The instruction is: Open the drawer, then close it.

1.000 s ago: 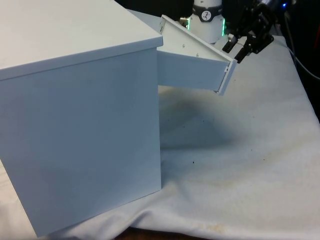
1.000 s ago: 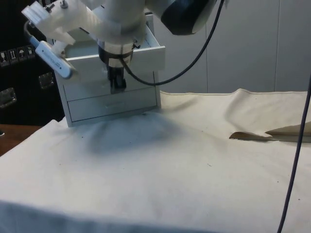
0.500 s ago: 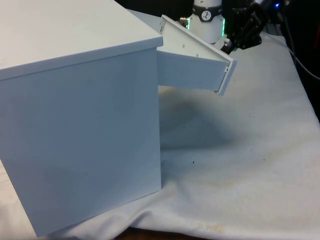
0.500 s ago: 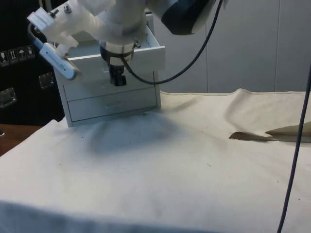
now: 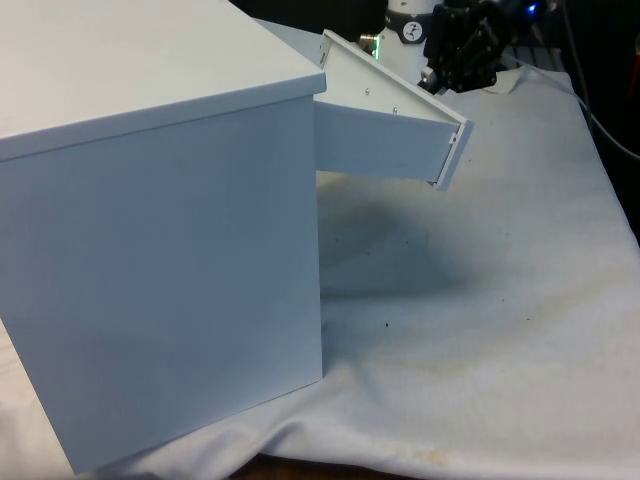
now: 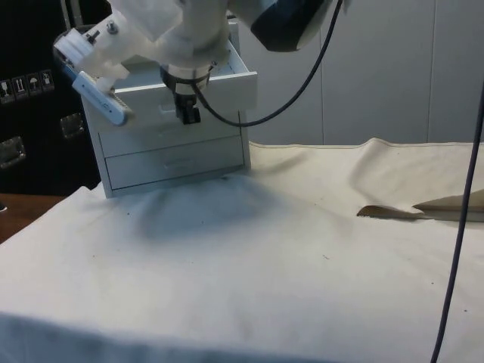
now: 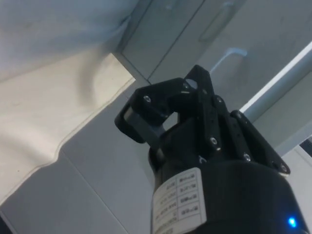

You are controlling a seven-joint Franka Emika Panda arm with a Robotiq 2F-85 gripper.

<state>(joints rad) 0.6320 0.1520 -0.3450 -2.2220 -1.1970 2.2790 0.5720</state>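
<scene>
- The chest of drawers (image 5: 160,230) stands at the front view's left, on the cloth-covered surface (image 5: 480,330). Its plain side wall faces that camera, so the drawer fronts are read from the side view, where the chest (image 6: 172,144) sits at the far end of the surface.
- The top drawer (image 5: 395,135) juts out from the chest toward the front view's right, pulled well out of its slot. By that, the opening half of the task looks done and the closing half not yet begun.
- In the side view the same drawer (image 6: 227,76) overhangs the two lower fronts, which lie flush and shut; nothing props it, so it hangs on its own runners.
- The gripper (image 5: 458,55) hovers just above and behind the drawer's outer end in the front view, apart from the front panel. In the side view the gripper (image 6: 187,113) hangs in front of the drawer fronts, pointing down.
- The wrist view shows the fingers (image 7: 146,126) close together with only a narrow gap and nothing between them; a drawer handle (image 7: 229,54) lies beyond, untouched.
- Being free of the handle likely suits a push on the drawer front to close it.
</scene>
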